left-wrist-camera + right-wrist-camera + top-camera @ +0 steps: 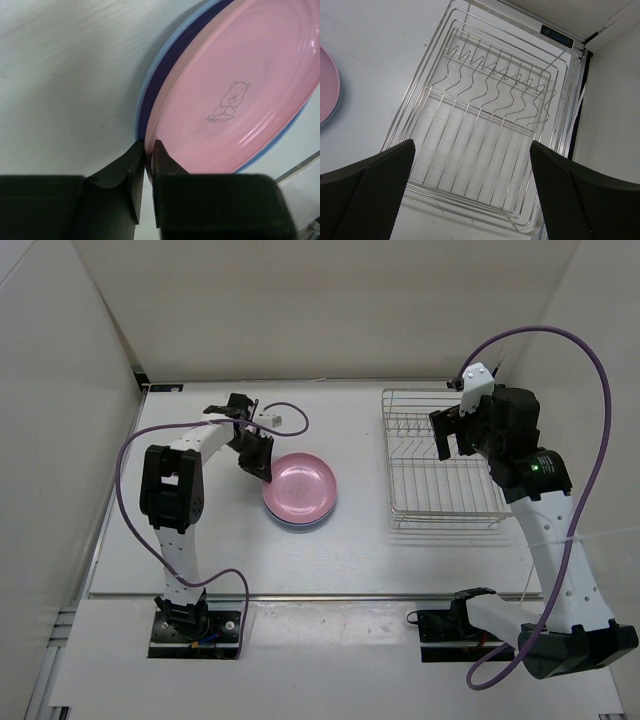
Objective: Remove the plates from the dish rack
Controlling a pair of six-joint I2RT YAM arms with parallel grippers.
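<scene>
Plates lie stacked face up at the overhead view's centre, pink plate point(300, 487) on light blue plate point(143, 100). Only the left wrist view shows its bear print point(230, 102) and the left gripper point(148, 150) pinched narrowly on the pink rim. Dish rack point(445, 465), at right, runs lengthwise up the frame beneath the right gripper point(472, 144), whose fingers are spread wide.

A flat white table point(200, 560) carries a round light-blue plastic plate point(143, 100) near its middle and, well apart to the right, a rectangular silver wire dish rack point(440, 475).
</scene>
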